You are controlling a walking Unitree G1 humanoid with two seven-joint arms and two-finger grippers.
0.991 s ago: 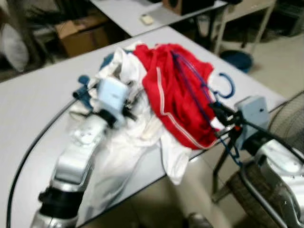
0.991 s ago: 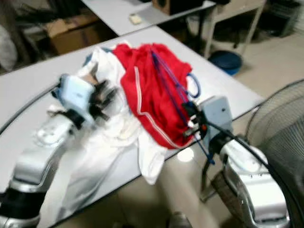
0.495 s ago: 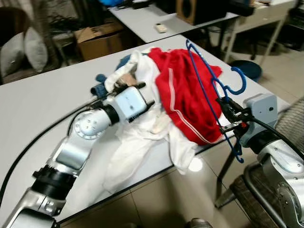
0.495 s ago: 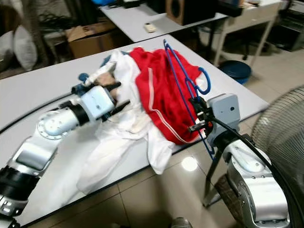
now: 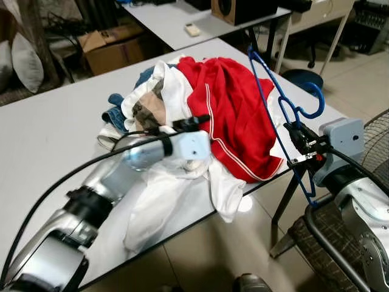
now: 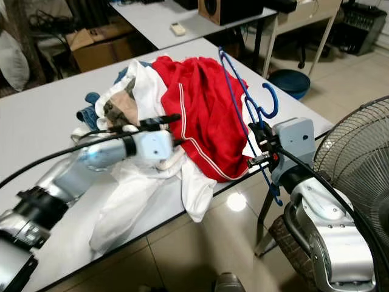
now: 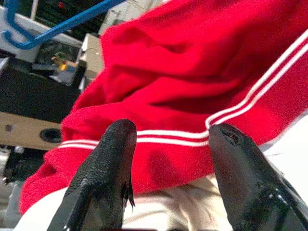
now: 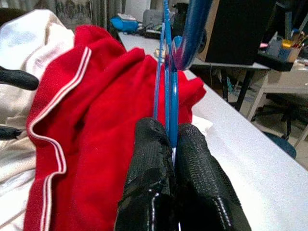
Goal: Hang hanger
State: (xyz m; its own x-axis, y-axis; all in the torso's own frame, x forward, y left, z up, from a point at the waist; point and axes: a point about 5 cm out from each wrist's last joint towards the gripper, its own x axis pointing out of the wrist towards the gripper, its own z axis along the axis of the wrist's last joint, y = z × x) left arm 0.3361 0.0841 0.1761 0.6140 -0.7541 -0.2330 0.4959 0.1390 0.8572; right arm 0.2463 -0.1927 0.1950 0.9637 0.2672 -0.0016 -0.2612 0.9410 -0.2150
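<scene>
A blue plastic hanger (image 8: 167,86) stands upright off the table's right edge, and my right gripper (image 5: 302,141) is shut on its shoulder by the base of the hook. Its hook (image 5: 320,96) points up and to the right. A red garment with white stripes (image 5: 234,109) lies crumpled on top of a pile of clothes on the white table (image 5: 48,140). My left gripper (image 5: 203,129) is open and reaches across the white cloth (image 5: 170,201) to the red garment's left edge. In the left wrist view its fingers (image 7: 108,168) frame the striped red hem (image 7: 173,139).
Jeans and other clothes (image 5: 118,112) lie at the pile's far side. A standing fan (image 6: 358,152) is close on my right. A blue basin (image 6: 290,79) sits on the floor beyond the table corner. A second table (image 5: 182,18) and a cardboard box (image 5: 109,45) stand behind.
My left arm has stretched to the right, bringing its open gripper from the white cloth to the red garment's edge. The right gripper still holds the hanger. The camera has shifted a little.
</scene>
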